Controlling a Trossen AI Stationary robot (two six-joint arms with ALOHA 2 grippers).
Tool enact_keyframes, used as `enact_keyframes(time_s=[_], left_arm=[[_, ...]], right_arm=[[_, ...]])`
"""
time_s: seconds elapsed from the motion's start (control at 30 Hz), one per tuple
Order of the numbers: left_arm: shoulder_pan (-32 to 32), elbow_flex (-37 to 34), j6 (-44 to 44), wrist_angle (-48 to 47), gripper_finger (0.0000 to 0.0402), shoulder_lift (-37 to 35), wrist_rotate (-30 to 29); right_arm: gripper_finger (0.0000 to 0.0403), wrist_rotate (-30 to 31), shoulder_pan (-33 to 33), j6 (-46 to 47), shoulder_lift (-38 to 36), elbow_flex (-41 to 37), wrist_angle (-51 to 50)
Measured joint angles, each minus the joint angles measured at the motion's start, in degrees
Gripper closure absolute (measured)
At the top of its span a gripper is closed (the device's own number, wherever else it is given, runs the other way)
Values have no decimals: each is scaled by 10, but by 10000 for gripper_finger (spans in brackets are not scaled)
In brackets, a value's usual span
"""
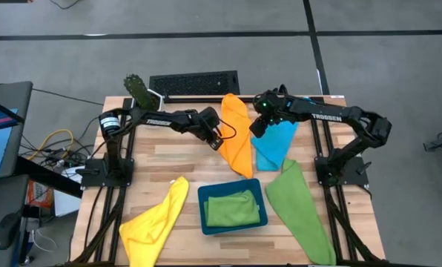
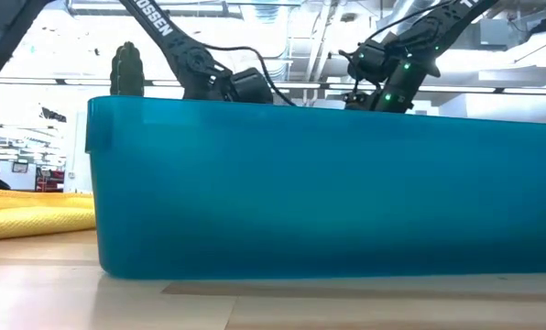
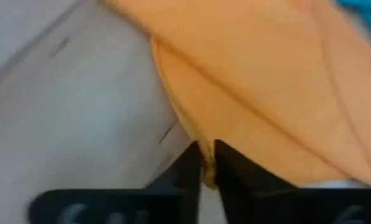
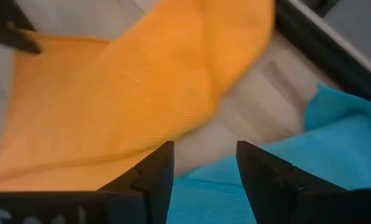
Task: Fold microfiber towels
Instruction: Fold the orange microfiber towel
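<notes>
The orange towel (image 1: pixel 237 137) is laid long and creased beyond the teal tray (image 1: pixel 232 224), its edge pinched between the left gripper (image 3: pixel 206 163) fingers. Over the sky-blue towel (image 1: pixel 274 144) beside it, the right gripper (image 4: pixel 204 163) is held with fingers spread.

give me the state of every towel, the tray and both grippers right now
orange towel: loosely folded, edge pinched by left gripper
blue towel: crumpled, unfolded, beside the orange one
yellow towel: unfolded, lying at the table edge
green towel on table: unfolded, stretched out
green towel in tray: folded, inside
tray: upright, holding one towel
left gripper: shut on orange towel
right gripper: open, above the blue towel
</notes>
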Motion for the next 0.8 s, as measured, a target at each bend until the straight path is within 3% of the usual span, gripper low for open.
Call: enact_keyframes(time_s=[0.13,0.3,0.57,0.8], left_arm=[[8,32,1,-32,396,-2,32],[11,128,8,-107,400,-22,65],[24,342,72,-271,401,-45,-15],[36,447,62,-291,401,-46,-28]], right_arm=[[212,-62,5,-11,0,0,5],[219,-120,22,-48,0,0,17],[230,-121,52,-55,-44,0,42],[238,-117,94,-105,-130,0,129]])
